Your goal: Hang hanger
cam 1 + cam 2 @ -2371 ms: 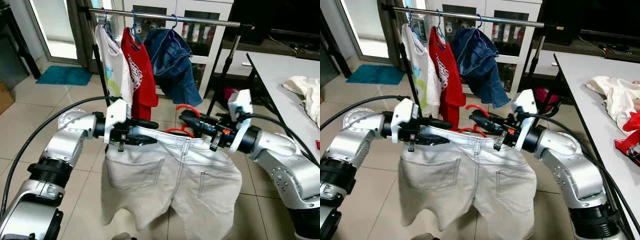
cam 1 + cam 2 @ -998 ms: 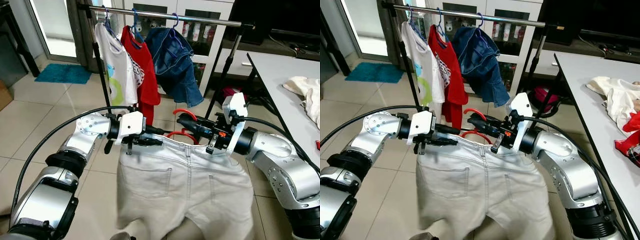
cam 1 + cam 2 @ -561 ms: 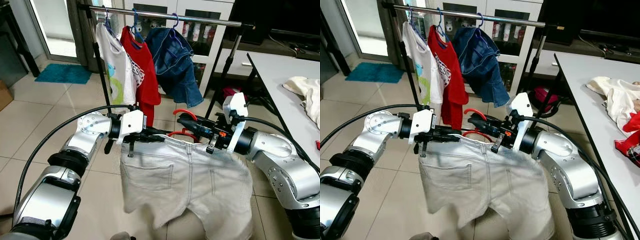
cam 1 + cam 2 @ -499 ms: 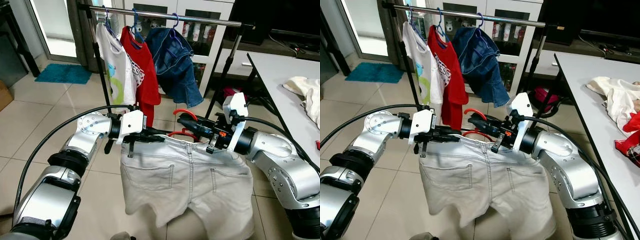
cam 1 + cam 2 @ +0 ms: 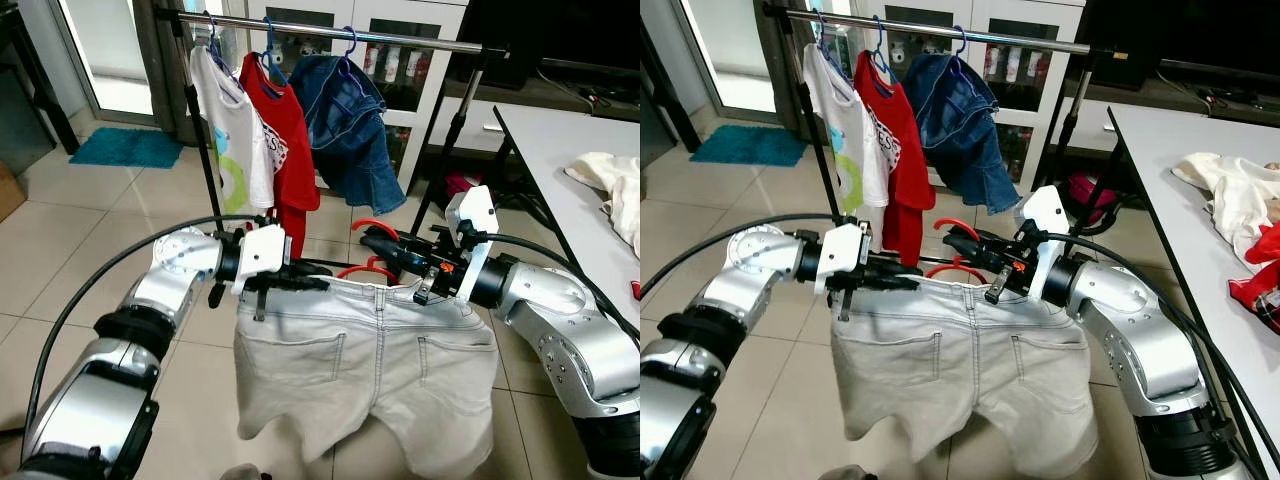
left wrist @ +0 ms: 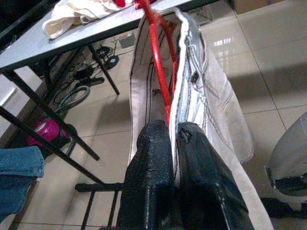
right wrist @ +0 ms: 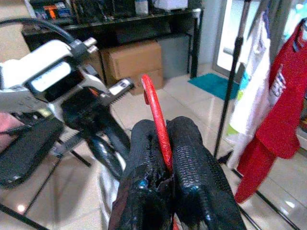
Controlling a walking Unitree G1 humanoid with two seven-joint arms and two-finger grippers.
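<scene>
Pale grey shorts (image 5: 370, 360) hang from a red hanger (image 6: 158, 62), held up between my two arms in front of the clothes rail (image 5: 400, 40). At the left end of the waistband my left gripper (image 5: 315, 283) is shut on the hanger's wire, with the waistband pressed against it; the fingertips (image 6: 156, 136) are held slightly apart by what they grip. The hanger's red hook (image 5: 372, 225) rises at the middle of the waistband. My right gripper (image 7: 165, 129) is shut on the hook's stem just below its curve. The hook sits well below the rail.
On the rail's left half hang a white T-shirt (image 5: 225, 130), a red T-shirt (image 5: 280, 140) and blue denim (image 5: 350, 120); the bar is bare to the right (image 5: 440, 44). A grey table (image 5: 560, 140) with a cream cloth (image 5: 610, 180) stands at the right. The floor is tiled.
My left arm has come in toward the right arm. The swinging shorts have settled and hang straight. Both grippers keep their hold.
</scene>
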